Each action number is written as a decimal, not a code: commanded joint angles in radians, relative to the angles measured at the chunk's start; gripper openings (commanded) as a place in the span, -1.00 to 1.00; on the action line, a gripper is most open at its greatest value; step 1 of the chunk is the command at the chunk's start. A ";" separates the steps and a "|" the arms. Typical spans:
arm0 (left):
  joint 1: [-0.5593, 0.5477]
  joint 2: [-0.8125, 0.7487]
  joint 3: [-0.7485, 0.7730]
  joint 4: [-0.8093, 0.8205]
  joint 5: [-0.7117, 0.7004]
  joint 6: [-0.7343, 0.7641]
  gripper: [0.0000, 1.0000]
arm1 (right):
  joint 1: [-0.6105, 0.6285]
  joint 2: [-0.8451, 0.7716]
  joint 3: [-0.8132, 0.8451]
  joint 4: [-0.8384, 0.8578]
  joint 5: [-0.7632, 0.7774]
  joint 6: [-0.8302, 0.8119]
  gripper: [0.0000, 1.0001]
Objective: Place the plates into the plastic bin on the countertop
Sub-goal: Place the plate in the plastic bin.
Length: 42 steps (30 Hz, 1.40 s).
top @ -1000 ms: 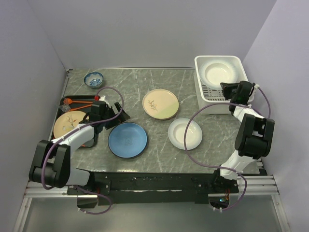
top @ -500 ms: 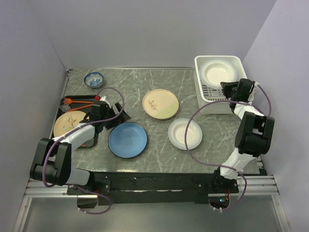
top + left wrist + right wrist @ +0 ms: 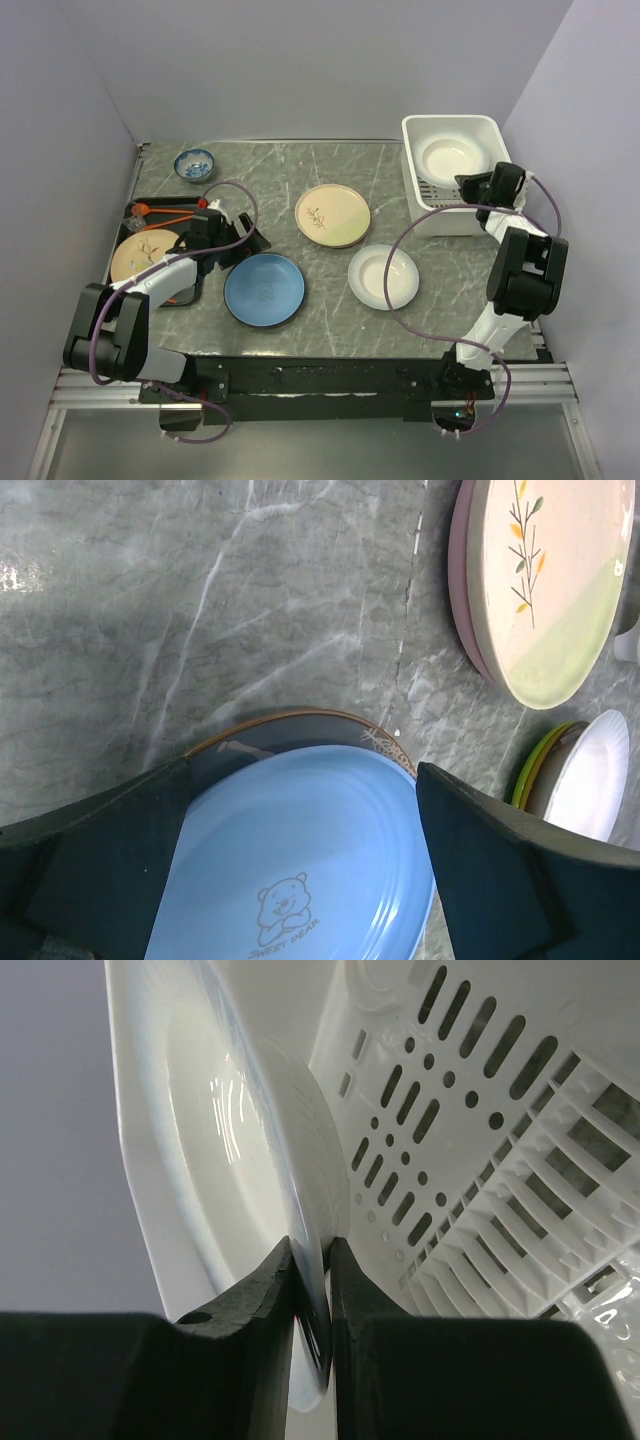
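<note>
My right gripper [image 3: 310, 1248] pinches the one white plate [image 3: 225, 1140] in the bin [image 3: 412, 126]; my left gripper [image 3: 300, 820] gapes wide over one blue plate [image 3: 264, 288].

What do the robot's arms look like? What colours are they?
There are two thin arms. The left arm and the right arm are both white and black, with chunky black joints. A purple cable loops along each one. At the tips are the left gripper and the right gripper. Each has two dark, wedge-shaped fingers.
</note>
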<state>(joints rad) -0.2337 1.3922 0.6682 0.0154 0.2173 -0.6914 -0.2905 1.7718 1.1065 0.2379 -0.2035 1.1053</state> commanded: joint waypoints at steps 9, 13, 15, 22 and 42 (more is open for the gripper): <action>-0.004 -0.004 0.021 0.037 0.036 0.020 0.99 | 0.004 0.029 0.159 -0.028 -0.057 -0.042 -0.54; -0.004 -0.012 0.021 0.032 0.034 0.021 0.99 | 0.005 0.031 0.159 -0.049 -0.048 -0.055 -0.45; -0.006 -0.012 0.021 0.032 0.037 0.021 0.99 | 0.004 0.040 0.165 -0.067 -0.045 -0.061 -0.43; -0.004 -0.016 0.024 0.029 0.040 0.021 0.99 | 0.002 0.075 0.205 -0.129 -0.056 -0.068 -0.37; -0.004 -0.021 0.036 0.018 0.051 0.024 0.99 | -0.012 0.107 0.239 -0.233 -0.117 -0.111 -0.03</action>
<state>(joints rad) -0.2337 1.3922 0.6682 0.0185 0.2474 -0.6914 -0.2928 1.8824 1.3071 0.0101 -0.2878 0.9966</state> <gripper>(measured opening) 0.994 0.474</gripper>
